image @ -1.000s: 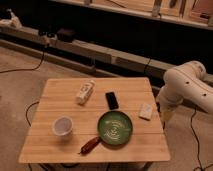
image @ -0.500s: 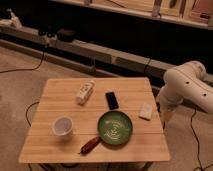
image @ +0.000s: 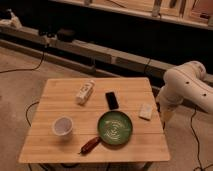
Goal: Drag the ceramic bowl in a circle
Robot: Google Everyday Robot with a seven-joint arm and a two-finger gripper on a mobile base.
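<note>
Now at: the reaching step, as I judge it; nothing is touching the ceramic bowl [image: 115, 128] yet.
Bowl place: on the tabletop [image: 60, 89], toward its near right part in the view, between the white cup [image: 63, 126] on one side and the pale block [image: 146, 111] up on the other.
Tool: the tool [image: 164, 116] hangs just off the right edge of the tabletop, under the white arm [image: 187, 87] and well apart from the bowl. I cannot tell whether it is apart or together.
Bowl heading: it is round, so it has no long axis and points no way sideways. Its mouth faces straight up and its base sits flat on the wood.
Neighbours: a reddish-brown oblong thing [image: 90, 145] lies at the bowl's near left rim, touching or just beside, I cannot tell which. A black flat slab [image: 112, 100] sits just behind the bowl, and a white bottle [image: 85, 92] lies further back.
How I would do it: bring the tool over and down onto the rim on the arm's side, take the wall, and keep the downward load light so the bowl slides rather than tips.
Circle: I would keep it small, since the slab, the block and the oblong thing all sit close round the rim.
Risk: ceramic on wood may stick and then skip, and a hold on one side may let the bowl pivot.
</note>
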